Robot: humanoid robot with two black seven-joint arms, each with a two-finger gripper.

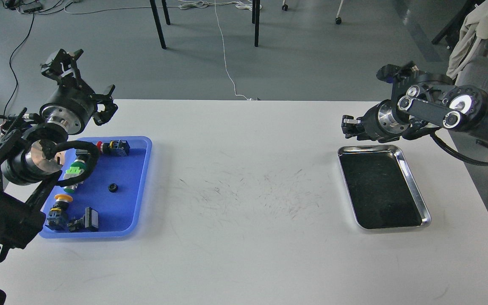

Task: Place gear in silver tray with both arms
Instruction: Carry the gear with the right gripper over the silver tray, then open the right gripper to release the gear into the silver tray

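The gear (112,187) is small and black and lies in the middle of the blue plastic tray (127,169) at the table's left. The silver tray (392,227) lies at the right with a dark, mirror-like bottom and nothing in it. My left gripper (85,84) is open with its fingers spread wide. It hangs above the blue tray's far left corner, apart from the gear. My right gripper (349,128) points left, just beyond the silver tray's far edge. Its fingers are closed, with nothing between them.
The blue tray also holds several push-button switches, red (112,148), green (73,170) and yellow (59,203), and a black part (86,221). A white table (244,190) with scuff marks spans the space between the trays. Chairs and cables stand on the floor beyond the table.
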